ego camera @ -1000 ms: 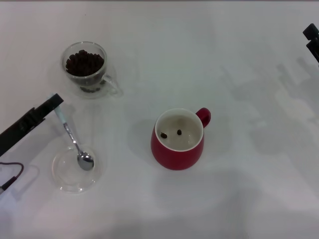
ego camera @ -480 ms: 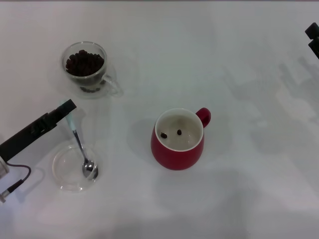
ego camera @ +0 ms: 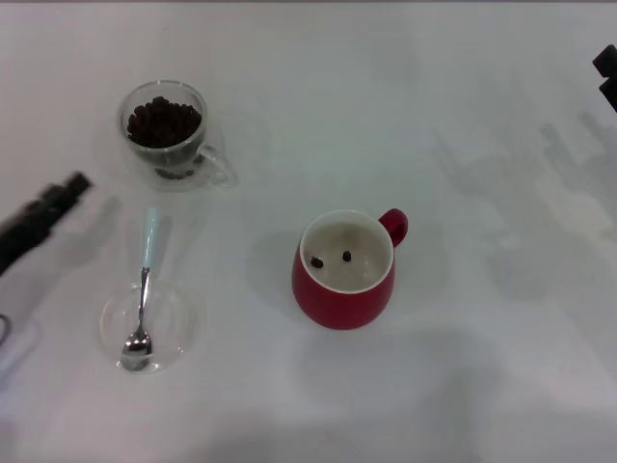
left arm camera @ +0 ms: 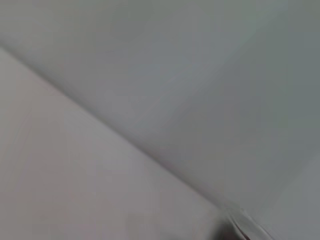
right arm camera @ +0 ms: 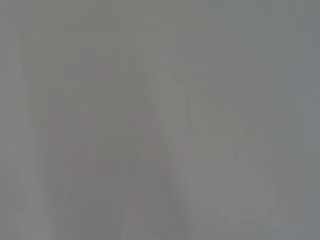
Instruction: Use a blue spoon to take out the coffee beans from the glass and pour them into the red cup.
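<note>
Where the left gripper (ego camera: 75,183) enters the head view at the left edge, we record a dark, blurred bar well clear of the spoon; whether its fingers are apart or closed we cannot tell, and it has hold of nothing that we can see. Right gripper (ego camera: 607,75): a black block at the far right edge, parked, its fingers not readable either.

Nearest the left gripper we list the blue spoon (ego camera: 143,291): slim pale-blue handle, thin metal stem, shiny rounded bowl. It lies free, the bowl resting in a flat clear round dish (ego camera: 183,328) and the handle reaching out over the dish rim toward the glass.

Beyond the handle tip stands the glass (ego camera: 162,130), small, clear, round-walled, with a side handle, upright and holding a heap of coffee beans (ego camera: 164,122), dark, oval and glossy.

To the right, well apart from the dish, we enter the red cup (ego camera: 344,270): rounded, deep red, glazed, its loop handle at the far right, cream inside, with two beans on its floor.

All stand on a plain white matte table (ego camera: 463,116). Both wrist views show only blurred pale surface
</note>
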You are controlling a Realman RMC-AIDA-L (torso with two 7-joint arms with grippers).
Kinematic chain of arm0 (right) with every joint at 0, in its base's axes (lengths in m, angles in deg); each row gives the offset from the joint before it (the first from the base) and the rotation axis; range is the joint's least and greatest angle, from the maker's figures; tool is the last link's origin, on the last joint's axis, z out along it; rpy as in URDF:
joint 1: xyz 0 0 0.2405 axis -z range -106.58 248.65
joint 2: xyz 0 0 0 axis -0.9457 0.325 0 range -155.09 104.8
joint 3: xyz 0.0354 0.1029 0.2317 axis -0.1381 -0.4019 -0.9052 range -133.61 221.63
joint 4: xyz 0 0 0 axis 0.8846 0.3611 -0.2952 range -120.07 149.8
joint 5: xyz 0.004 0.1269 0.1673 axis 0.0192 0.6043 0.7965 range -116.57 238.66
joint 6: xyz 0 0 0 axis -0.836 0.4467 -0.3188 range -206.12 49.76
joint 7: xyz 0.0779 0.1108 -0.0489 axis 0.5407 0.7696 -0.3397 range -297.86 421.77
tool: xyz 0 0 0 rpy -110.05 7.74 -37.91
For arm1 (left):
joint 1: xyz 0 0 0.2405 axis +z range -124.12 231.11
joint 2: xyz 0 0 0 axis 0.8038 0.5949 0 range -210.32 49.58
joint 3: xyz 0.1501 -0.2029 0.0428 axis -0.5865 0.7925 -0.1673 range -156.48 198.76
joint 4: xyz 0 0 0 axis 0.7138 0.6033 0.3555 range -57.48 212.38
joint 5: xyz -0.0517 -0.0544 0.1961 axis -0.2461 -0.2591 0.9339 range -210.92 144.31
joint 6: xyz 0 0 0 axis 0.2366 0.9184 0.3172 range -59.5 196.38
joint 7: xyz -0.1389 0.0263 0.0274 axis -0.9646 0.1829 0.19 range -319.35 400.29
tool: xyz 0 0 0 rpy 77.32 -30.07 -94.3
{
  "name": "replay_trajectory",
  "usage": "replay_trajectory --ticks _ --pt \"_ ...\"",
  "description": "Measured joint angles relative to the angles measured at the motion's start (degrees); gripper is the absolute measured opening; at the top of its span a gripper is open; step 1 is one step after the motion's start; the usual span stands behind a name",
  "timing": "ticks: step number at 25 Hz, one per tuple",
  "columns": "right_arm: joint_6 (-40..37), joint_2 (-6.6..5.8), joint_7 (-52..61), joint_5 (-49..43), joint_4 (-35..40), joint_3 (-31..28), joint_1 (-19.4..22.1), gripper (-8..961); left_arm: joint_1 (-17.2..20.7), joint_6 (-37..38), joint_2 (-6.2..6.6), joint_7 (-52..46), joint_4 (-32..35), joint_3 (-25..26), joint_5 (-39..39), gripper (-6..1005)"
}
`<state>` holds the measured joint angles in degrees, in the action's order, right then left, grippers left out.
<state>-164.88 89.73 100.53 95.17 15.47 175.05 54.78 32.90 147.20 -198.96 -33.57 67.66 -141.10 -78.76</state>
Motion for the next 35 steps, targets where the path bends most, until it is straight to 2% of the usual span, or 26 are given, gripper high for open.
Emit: replay_trajectory --ticks 4,7,10,14,20,26,31,35 --pt "0.0 0.0 0.0 0.1 0.0 0.0 0.0 659 2.3 -0.2 -0.09 10.0 -0.9 0.0 -9.4 615" --pt "0.6 0.04 -1.1 0.1 0.0 0.0 -0.1 659 4.1 -0.4 -0.43 25.6 0.3 0.0 -20.4 730" --pt "3.0 0.14 -4.4 0.2 0.9 -0.9 -0.2 659 5.4 -0.5 -0.58 43.7 4.8 0.0 -29.2 732" --pt "5.8 0.24 -8.7 0.2 3.1 -2.5 0.1 659 6.0 0.0 -0.6 56.6 10.0 0.0 -34.4 734" --pt "8.0 0.35 -15.8 1.1 5.2 -2.9 0.2 665 5.4 0.1 -0.67 62.3 12.7 -0.1 -34.9 738" --pt "9.7 0.43 -24.6 2.8 8.1 -3.0 0.3 681 4.2 -0.1 -0.68 63.6 13.1 -0.1 -35.6 742" --pt "10.5 0.47 -26.9 5.2 8.5 -3.1 -0.5 771 3.4 -0.1 -0.69 63.6 13.2 0.0 -36.5 893" --pt "10.5 0.53 -30.4 8.1 10.2 -3.2 -0.6 786 2.8 -0.3 -0.68 63.6 13.8 0.1 -40.6 893"
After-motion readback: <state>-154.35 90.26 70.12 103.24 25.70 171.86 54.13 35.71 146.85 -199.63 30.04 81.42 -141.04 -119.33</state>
